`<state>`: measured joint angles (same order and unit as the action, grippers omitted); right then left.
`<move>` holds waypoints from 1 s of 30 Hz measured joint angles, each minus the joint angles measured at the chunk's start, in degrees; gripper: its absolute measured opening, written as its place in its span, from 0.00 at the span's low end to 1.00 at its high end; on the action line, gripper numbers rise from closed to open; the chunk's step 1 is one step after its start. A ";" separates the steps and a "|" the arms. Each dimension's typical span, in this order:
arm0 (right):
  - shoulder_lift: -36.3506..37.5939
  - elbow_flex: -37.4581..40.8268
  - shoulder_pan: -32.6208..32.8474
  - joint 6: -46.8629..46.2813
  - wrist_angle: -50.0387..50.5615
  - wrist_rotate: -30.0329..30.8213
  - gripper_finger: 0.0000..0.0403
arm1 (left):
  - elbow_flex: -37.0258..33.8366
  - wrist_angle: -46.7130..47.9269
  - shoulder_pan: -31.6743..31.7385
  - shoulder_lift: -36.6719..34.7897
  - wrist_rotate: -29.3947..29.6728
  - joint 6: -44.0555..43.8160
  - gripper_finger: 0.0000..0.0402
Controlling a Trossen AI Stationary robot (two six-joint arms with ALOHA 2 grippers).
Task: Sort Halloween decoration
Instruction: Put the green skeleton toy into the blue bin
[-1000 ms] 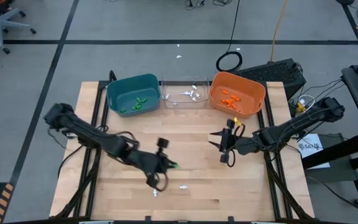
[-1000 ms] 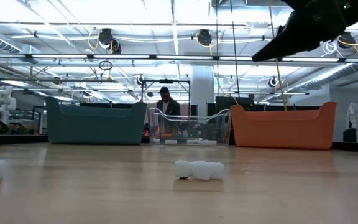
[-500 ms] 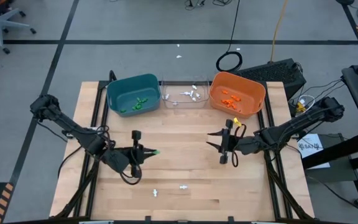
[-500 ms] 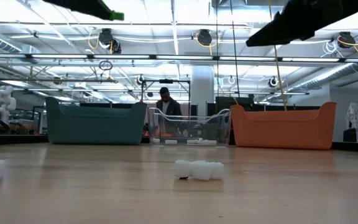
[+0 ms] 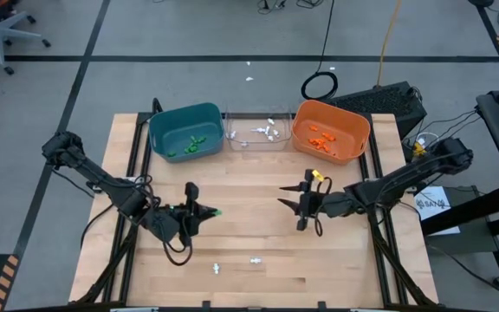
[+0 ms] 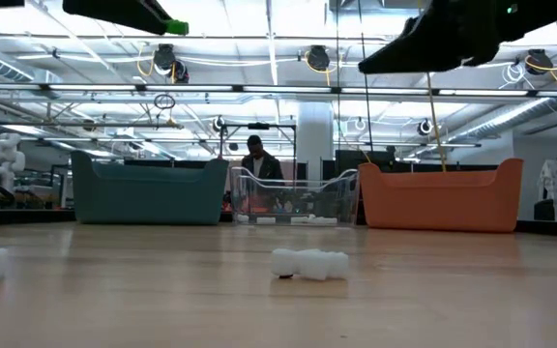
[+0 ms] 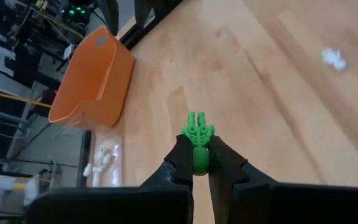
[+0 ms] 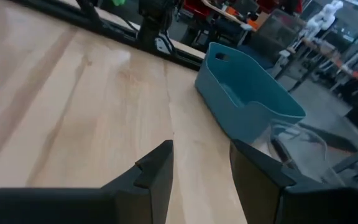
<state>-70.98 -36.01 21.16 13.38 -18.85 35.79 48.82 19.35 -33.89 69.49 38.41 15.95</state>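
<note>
Your left gripper point(image 5: 208, 211) hangs above bare wooden counter point(image 5: 258, 221), jaws clenched on a green ribbed plastic trinket point(image 7: 196, 137). Your right gripper point(image 5: 288, 204) hovers mid-counter, jaws released and empty. Two white trinkets point(image 5: 235, 263) lie near the front edge; teal bin point(image 5: 185, 131), clear bin point(image 5: 258, 132) and orange bin point(image 5: 329, 130) line the far edge.

Wooden table point(image 5: 258, 234): bins point(image 5: 185, 130), white trinkets point(image 5: 255, 259).
</note>
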 joint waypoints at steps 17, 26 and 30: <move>-6.53 0.00 -2.85 4.84 -5.06 -0.04 0.35 | 0.02 1.16 0.04 0.02 1.77 4.38 0.03; -6.53 0.00 -2.85 4.07 -4.98 -0.05 0.35 | 0.04 0.38 0.04 0.02 1.88 3.86 0.03; -6.53 0.00 -2.85 3.90 -4.98 -0.06 0.35 | 0.04 0.40 0.06 0.02 1.88 2.67 0.03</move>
<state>-77.52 -36.01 18.31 17.27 -23.83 35.73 48.86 19.75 -33.83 69.52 40.29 18.61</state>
